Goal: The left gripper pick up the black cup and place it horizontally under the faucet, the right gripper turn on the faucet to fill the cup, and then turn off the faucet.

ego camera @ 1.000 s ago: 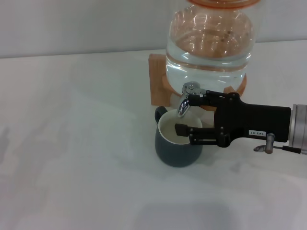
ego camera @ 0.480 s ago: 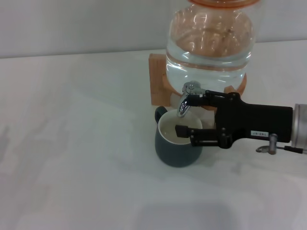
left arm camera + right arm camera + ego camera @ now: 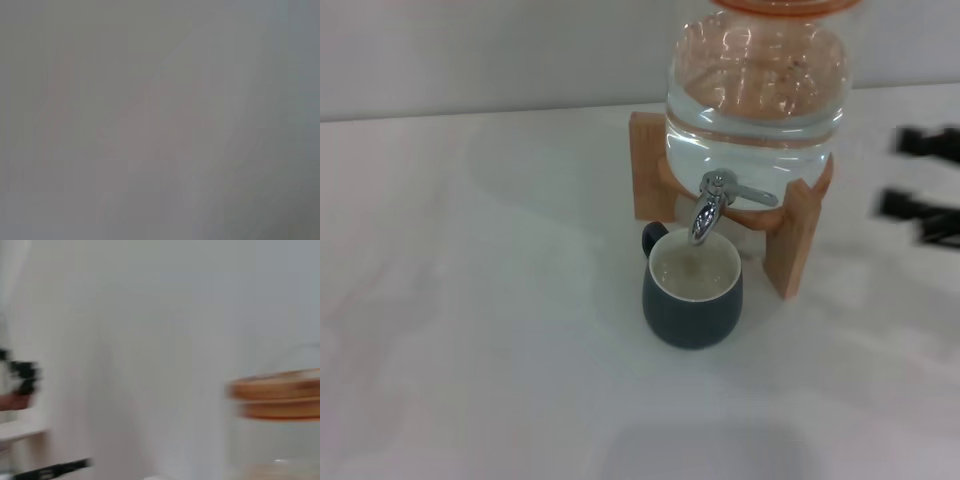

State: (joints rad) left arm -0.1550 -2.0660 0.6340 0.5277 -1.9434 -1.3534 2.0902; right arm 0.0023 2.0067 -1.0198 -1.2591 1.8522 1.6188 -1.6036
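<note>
The black cup [image 3: 692, 295] stands upright on the white table, right under the spout of the chrome faucet [image 3: 708, 207]. The faucet's flat lever [image 3: 752, 193] points to the right. The faucet sits on the clear water jar [image 3: 756, 95], which rests on a wooden stand [image 3: 798, 235]. My right gripper [image 3: 923, 177] is at the far right edge of the head view, blurred by motion, open and empty, well away from the faucet. The left gripper is out of view; the left wrist view shows only a blank pale surface.
The white table [image 3: 480, 300] spreads to the left of and in front of the cup. The jar's orange lid [image 3: 275, 392] shows blurred in the right wrist view. A pale wall runs behind the table.
My right gripper has let go of the faucet lever and pulled back fast to the right, from over the cup to the frame's edge. The cup and jar have not moved.
</note>
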